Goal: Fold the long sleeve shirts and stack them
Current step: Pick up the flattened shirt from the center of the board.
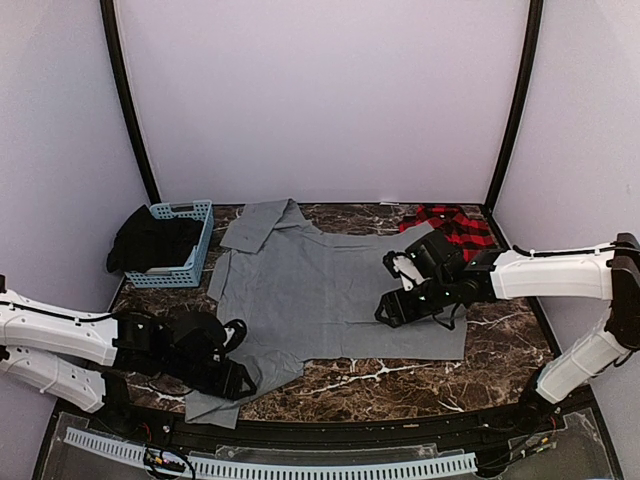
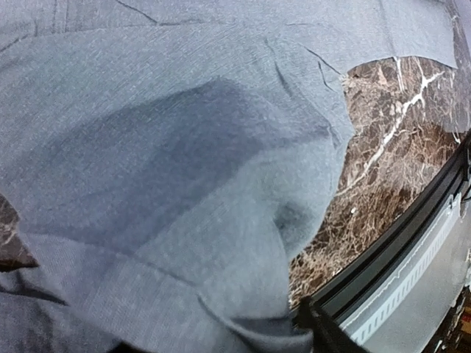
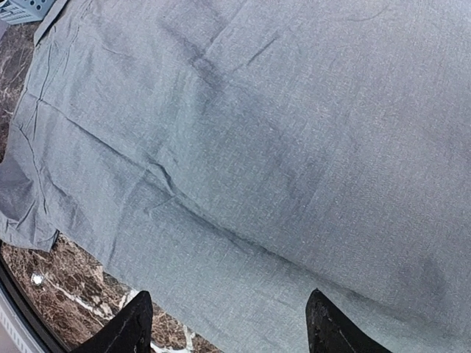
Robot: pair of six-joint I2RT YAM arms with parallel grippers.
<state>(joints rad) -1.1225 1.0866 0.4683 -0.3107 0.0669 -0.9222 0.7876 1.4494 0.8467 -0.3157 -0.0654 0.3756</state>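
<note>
Far-left corner of table (image 1: 360,385): blue basket (image 1: 172,276), dark bundle (image 1: 150,240) inside, contents unclear.

Near-left edge: left gripper (image 1: 232,372) low on grey shirt (image 1: 320,290) at bunched near-left corner. Wrist view filled by draped cloth, fingers hidden; cannot tell if jaws are parted or pinching.

Centre: grey shirt spread flat, collar toward left.

Right of centre: right gripper (image 3: 232,327) over shirt's right part, jaws apart, nothing between, cloth flat beneath fingertips (image 3: 136,323).

Far-right corner: plaid shirt (image 1: 455,225) crumpled, partly behind right arm.
</note>
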